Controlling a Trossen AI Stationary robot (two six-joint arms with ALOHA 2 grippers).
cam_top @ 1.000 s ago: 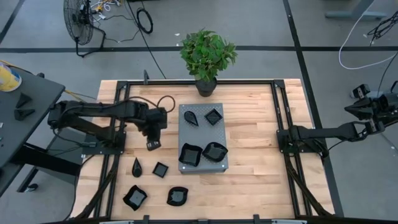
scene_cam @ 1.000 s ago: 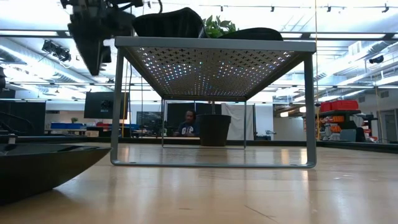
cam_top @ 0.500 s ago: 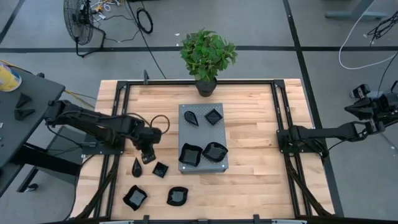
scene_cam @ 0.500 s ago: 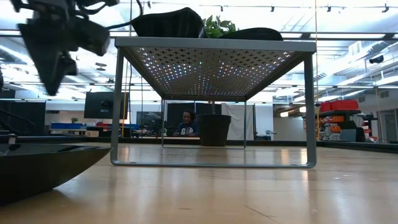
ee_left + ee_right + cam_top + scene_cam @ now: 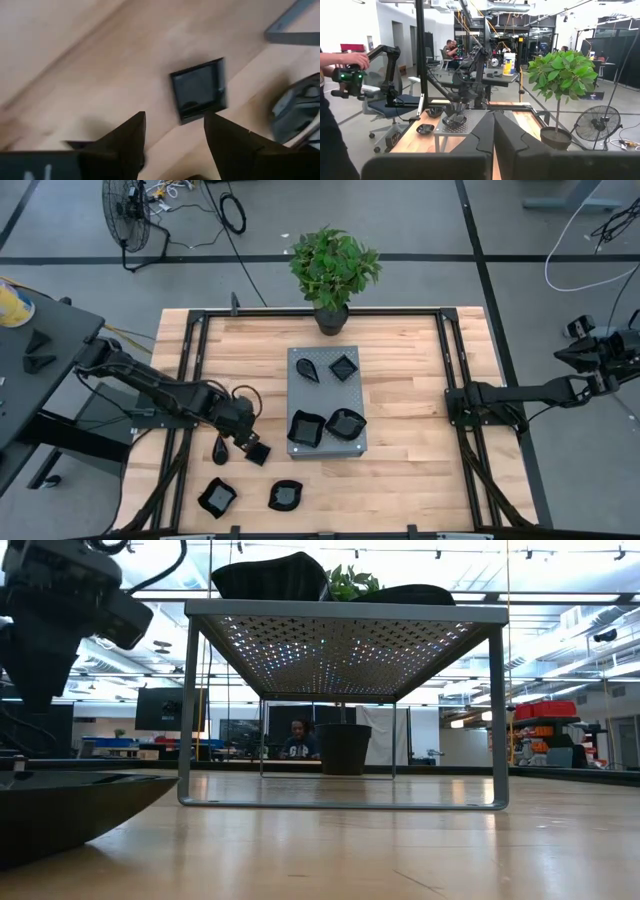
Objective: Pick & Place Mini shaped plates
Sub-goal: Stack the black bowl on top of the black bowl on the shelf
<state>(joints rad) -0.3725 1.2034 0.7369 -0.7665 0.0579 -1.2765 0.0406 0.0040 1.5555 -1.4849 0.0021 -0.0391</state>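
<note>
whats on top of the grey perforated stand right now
Four black mini plates sit on the stand: a teardrop, a small square, and two larger ones. Nothing covers them from above.

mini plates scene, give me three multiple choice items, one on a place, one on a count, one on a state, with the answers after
1. Where is the left gripper?
A. over the potted plant
B. low over the small square plate on the wood, left of the grey slab
C. off the table's right edge

2. How many black plates sit on the grey slab?
A. two
B. four
C. six

3. How do the left gripper's fingers stand?
A. open, empty
B. shut on a plate
C. shut, empty

Answers:
1. B, the high view puts it at the small square plate on the wooden table.
2. B, two at the slab's far end, two at its near end.
3. A, the left wrist view shows both fingers apart with the square plate beyond them, untouched.
</note>
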